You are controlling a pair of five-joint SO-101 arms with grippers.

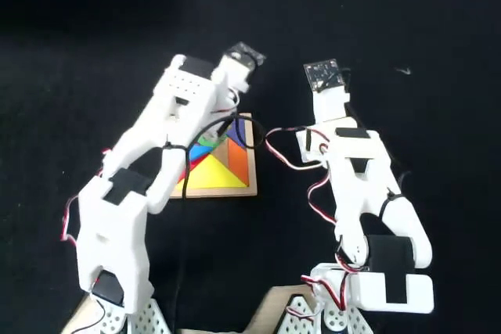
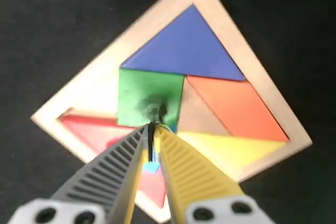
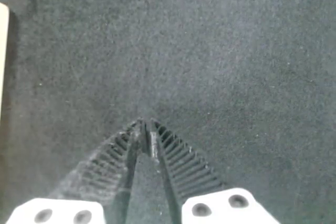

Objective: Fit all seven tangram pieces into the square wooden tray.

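The left pincer, clenched, tips at the green square in the wooden tray, probably nudging pieces flush; the right pincer, clenched empty, hangs over the worktop.

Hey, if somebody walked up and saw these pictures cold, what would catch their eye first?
The bright puzzle: a square wooden tray near the middle of the black table, holding blue, green, orange, yellow and red pieces. Next, the left gripper, shut, its tip at the green square, while the right gripper, also shut, hangs over the table beside the tray.
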